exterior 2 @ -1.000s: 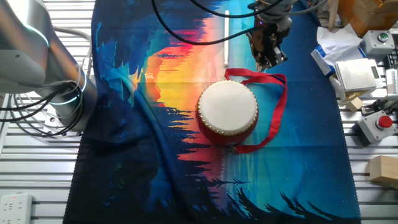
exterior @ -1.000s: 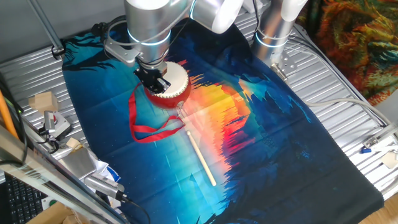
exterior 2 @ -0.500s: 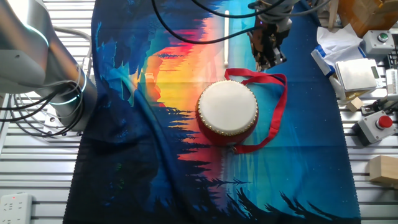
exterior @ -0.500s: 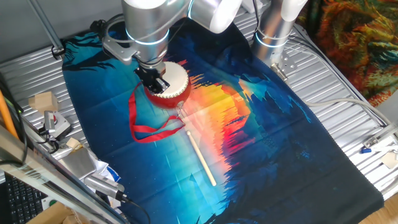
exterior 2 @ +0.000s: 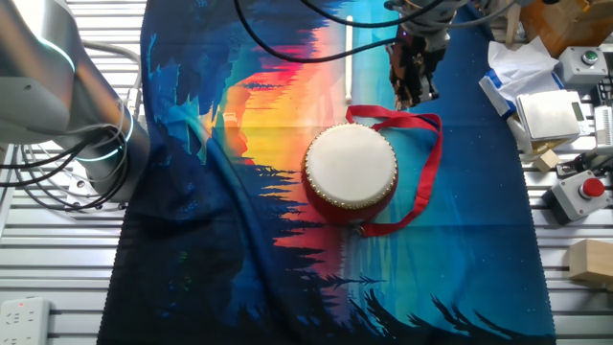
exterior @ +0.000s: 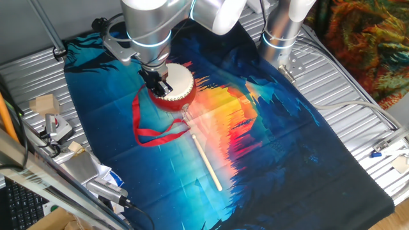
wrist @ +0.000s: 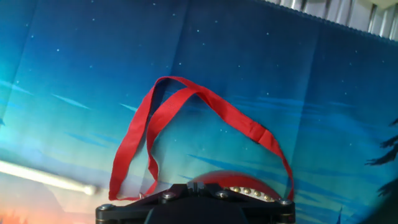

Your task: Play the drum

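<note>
The small round hand drum with a cream-white skin and red sides [exterior 2: 351,174] sits flat, skin up, on the blue-and-orange printed cloth [exterior 2: 239,144] that covers the worktop. Its long red ribbon strap [exterior 2: 429,158] loops out from the drum's side toward the slatted metal edge with the boxes and switches.

The black two-finger tool [exterior 2: 414,72] hangs above the drum's edge, short of the far bend of that strap, off to one side rather than over the middle of the skin. In the hand view only a sliver of the drum's red rim with its row of studs [wrist: 239,184] shows at the bottom edge, with the strap spread out ahead, which fits the tool standing over the drum's edge. The fingers are together; they hold nothing visible.

The thin pale wooden stick [exterior: 206,160] lies on the cloth on the far side of the strap from the drum, its long axis pointing roughly away from the drum.
</note>
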`<action>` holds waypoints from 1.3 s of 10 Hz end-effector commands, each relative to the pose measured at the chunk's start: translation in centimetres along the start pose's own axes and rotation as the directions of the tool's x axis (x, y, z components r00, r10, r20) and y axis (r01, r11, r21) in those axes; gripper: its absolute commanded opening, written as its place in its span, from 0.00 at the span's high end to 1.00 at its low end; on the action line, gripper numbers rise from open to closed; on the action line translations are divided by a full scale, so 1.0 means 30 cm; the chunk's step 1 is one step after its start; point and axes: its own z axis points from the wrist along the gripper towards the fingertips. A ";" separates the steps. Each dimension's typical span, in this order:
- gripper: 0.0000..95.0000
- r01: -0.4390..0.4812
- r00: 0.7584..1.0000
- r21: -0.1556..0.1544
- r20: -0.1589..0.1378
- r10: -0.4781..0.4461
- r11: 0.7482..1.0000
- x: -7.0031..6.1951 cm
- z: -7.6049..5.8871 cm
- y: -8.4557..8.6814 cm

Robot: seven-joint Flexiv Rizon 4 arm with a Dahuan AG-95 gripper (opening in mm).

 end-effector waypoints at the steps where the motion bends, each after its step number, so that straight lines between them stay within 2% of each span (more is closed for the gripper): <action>1: 1.00 0.010 1.000 0.000 0.006 -0.010 1.000 0.000 0.000 0.000; 2: 1.00 0.001 1.000 -0.004 0.006 -0.001 1.000 -0.001 0.000 0.001; 4: 1.00 0.036 0.999 -0.047 0.019 -0.035 0.998 -0.013 -0.008 0.028; 5: 1.00 0.043 0.999 -0.069 0.025 -0.041 0.997 -0.014 -0.014 0.059; 7: 1.00 0.061 0.998 -0.058 0.010 -0.061 0.996 -0.022 -0.029 0.182; 10: 1.00 0.199 0.980 -0.063 0.002 -0.199 0.978 -0.063 -0.025 0.398; 11: 1.00 0.259 0.966 -0.062 0.003 -0.259 0.964 -0.103 -0.013 0.504; 13: 1.00 0.299 0.954 -0.069 0.004 -0.300 0.952 -0.171 0.010 0.700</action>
